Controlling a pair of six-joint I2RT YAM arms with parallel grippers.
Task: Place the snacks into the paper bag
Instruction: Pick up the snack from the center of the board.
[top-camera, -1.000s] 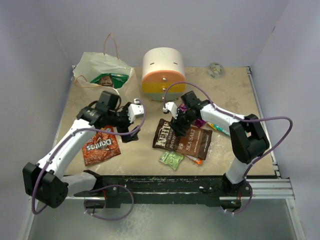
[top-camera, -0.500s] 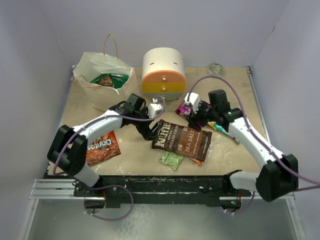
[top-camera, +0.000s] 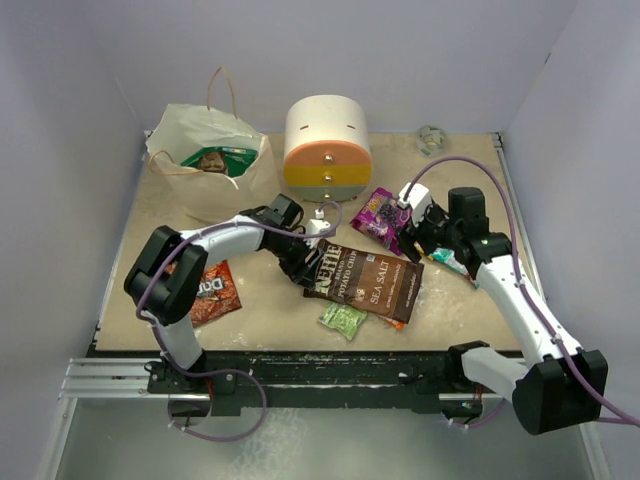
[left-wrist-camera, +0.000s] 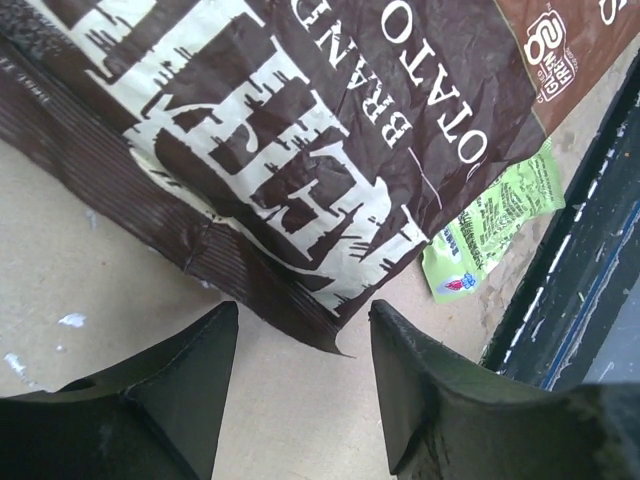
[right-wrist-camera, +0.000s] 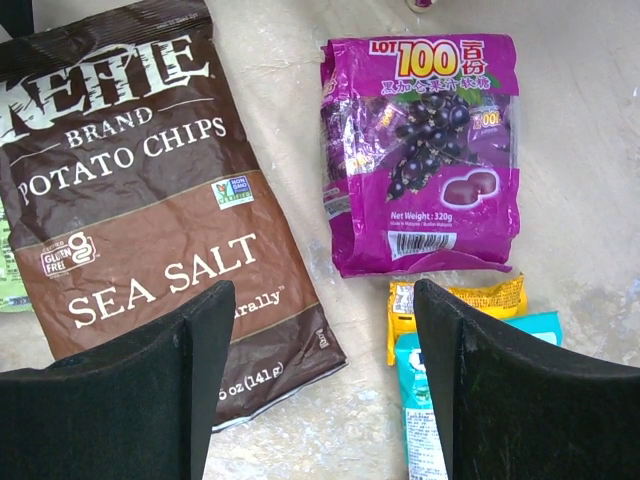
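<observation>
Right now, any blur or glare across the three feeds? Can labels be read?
Top external: even, soft light, no glare, faint shadows; brown chip bag lettering small but legible. Left wrist: sharp on the bag, own fingers dark. Right wrist: crisp, purple packet print reads, slight sheen.

I see a beige table (top-camera: 470, 185), scuffed white in patches. Far left corner: paper bag (top-camera: 205, 160). Far edge, middle: round white drawer container (top-camera: 327, 148). Centre: Kettle chips bag (top-camera: 365, 280), with a lime-green packet (top-camera: 343, 319) at its near edge. Near left: Doritos packet (top-camera: 210, 292). Right of centre: purple packet (top-camera: 380, 213), teal packet (top-camera: 450, 262) and orange packet (right-wrist-camera: 455, 300).
</observation>
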